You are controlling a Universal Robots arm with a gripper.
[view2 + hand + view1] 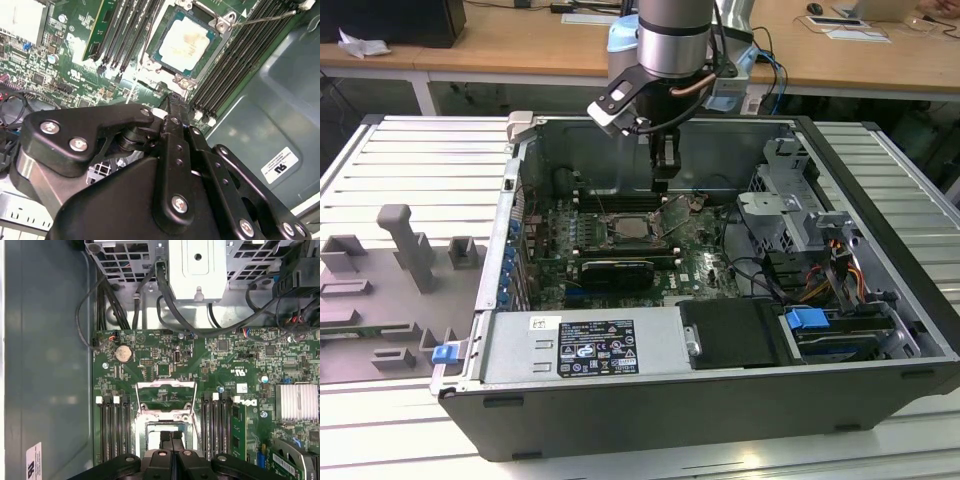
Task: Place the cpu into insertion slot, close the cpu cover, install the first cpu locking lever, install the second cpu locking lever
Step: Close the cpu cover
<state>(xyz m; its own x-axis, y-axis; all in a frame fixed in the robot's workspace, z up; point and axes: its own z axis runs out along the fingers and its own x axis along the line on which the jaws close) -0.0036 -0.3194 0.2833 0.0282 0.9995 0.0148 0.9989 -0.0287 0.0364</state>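
Note:
The cpu (186,40), a pale silvery-beige square, lies flat in the insertion slot (165,27) in the second wrist view. In the exterior view the cpu (636,228) shows as a pale square on the motherboard. The cpu cover (165,391), a thin silvery frame with a big window, is flipped open beyond the socket. A thin wire locking lever (260,19) stands free beside the socket. My gripper (663,178) hangs just above the socket's far edge inside the case. Its black fingers (171,437) are shut together with nothing between them.
Long black memory slots (112,430) flank the socket on both sides. A black graphics card (616,270) lies nearer the power supply (585,345). The drive cage (790,200) and cables sit at the exterior view's right. Grey fixtures (410,245) stand outside the case.

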